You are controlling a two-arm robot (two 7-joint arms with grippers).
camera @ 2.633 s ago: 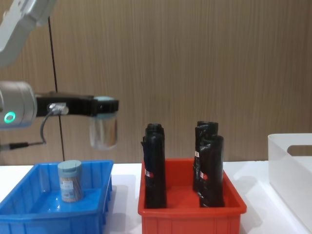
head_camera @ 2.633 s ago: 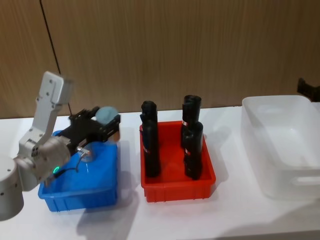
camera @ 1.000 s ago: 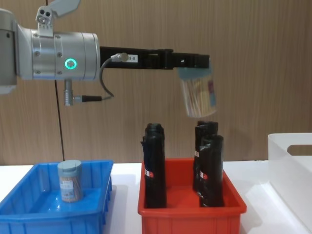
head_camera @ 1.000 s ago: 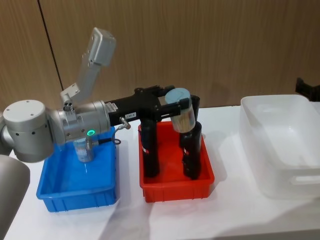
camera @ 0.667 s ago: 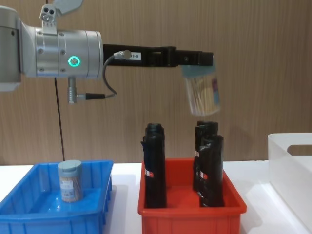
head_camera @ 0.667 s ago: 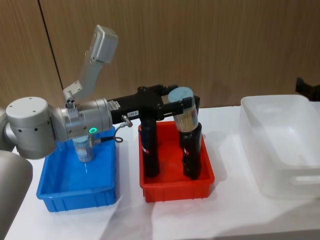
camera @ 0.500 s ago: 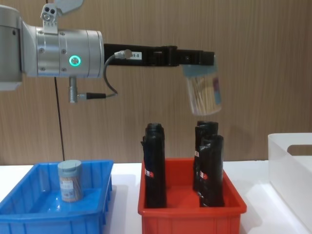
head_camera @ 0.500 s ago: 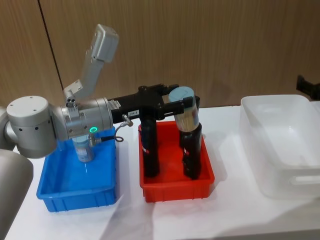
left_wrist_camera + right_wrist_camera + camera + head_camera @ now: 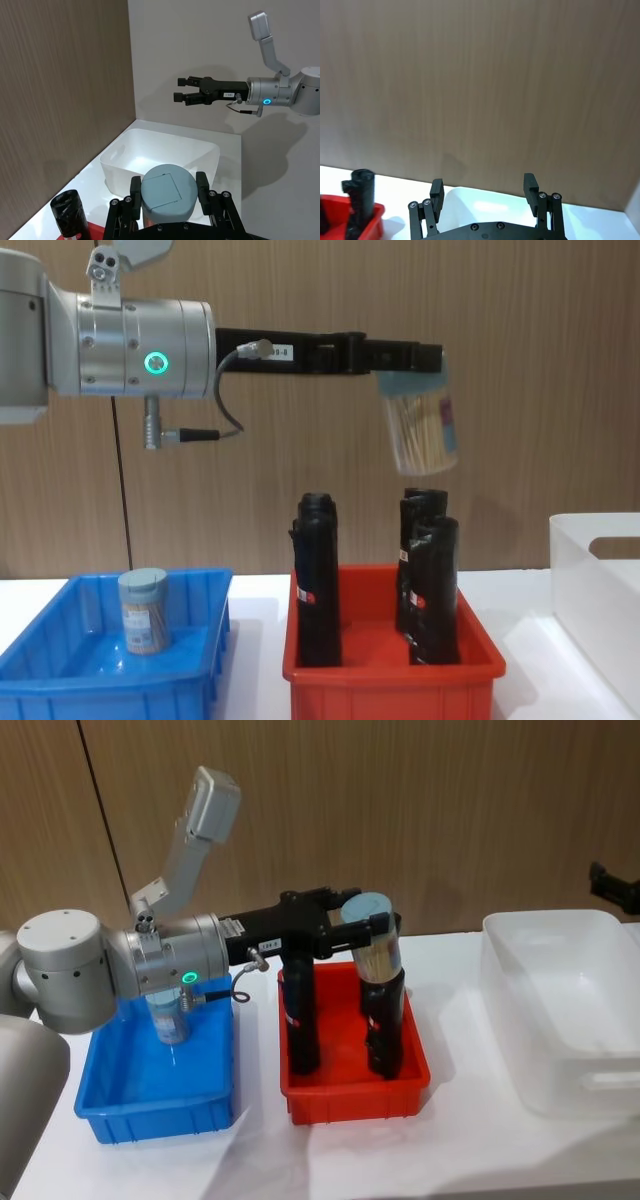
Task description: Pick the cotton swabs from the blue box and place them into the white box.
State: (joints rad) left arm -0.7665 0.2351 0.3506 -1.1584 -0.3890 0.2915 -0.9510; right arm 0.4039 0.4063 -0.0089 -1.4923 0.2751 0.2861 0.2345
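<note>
Swab bin (image 9: 155, 1115) left, roll bin (image 9: 355, 1101) middle, handled bin (image 9: 585, 1092) right.

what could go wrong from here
1. The left gripper holds the tub only by its lid end and it hangs tilted, so it may slip into the red bin.
2. The tub's bottom is close above the black rolls; dropping lower on the way to the white box could knock them.

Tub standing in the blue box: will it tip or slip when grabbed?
Likely light: its twin hangs tilted from the left gripper, pinched at the lid. The tub stands taller than wide, so a nudge may tip it. Smooth clear wall might slip.
</note>
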